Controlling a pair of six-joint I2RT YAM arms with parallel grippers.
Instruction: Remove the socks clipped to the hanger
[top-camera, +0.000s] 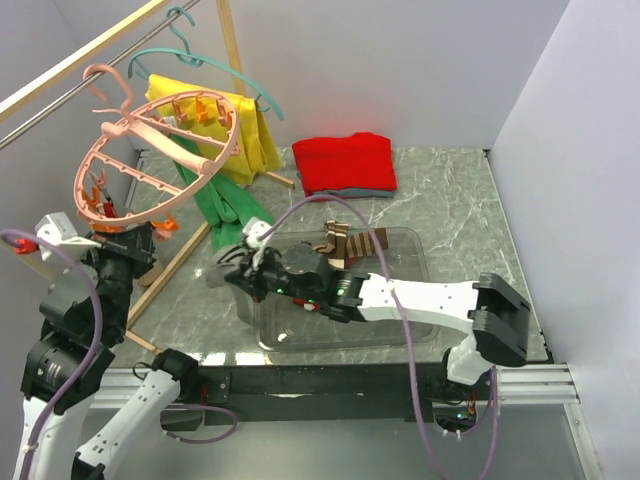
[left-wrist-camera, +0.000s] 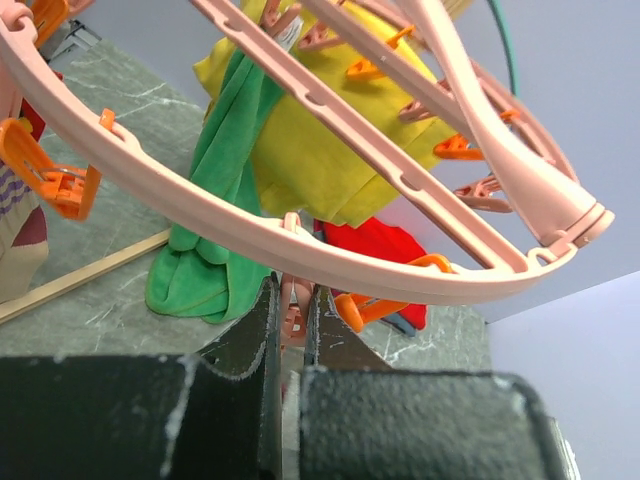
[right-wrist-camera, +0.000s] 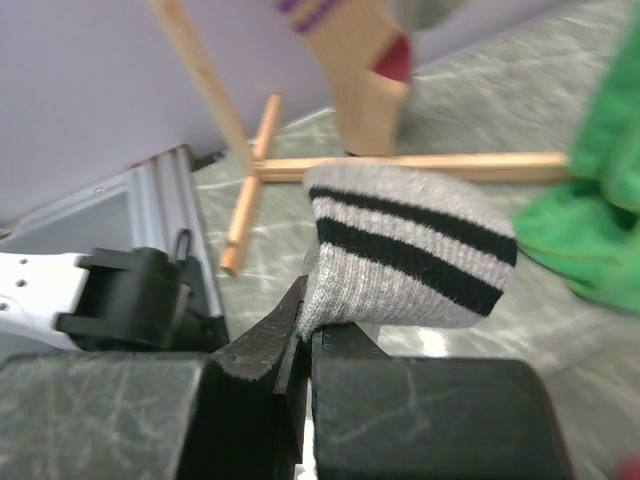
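The pink ring hanger (top-camera: 160, 150) hangs from the rail at upper left, and its rim (left-wrist-camera: 300, 240) crosses the left wrist view. My left gripper (left-wrist-camera: 292, 296) is shut on a small pink clip (left-wrist-camera: 292, 315) hanging under that rim, beside an orange clip (left-wrist-camera: 375, 305). A tan sock with purple stripes (left-wrist-camera: 20, 245) hangs at the far left from another orange clip (left-wrist-camera: 50, 180). My right gripper (right-wrist-camera: 308, 330) is shut on the edge of a grey sock with black stripes (right-wrist-camera: 410, 250), held over the table left of the bin (top-camera: 222, 272). The tan sock (right-wrist-camera: 365, 80) hangs beyond it.
A clear plastic bin (top-camera: 405, 305) sits mid-table with striped socks (top-camera: 350, 243) inside. A folded red garment (top-camera: 345, 163) lies behind it. A yellow shirt (top-camera: 245, 135) and green cloth (top-camera: 225, 205) hang by the wooden rack, whose legs (right-wrist-camera: 400, 165) run along the table top.
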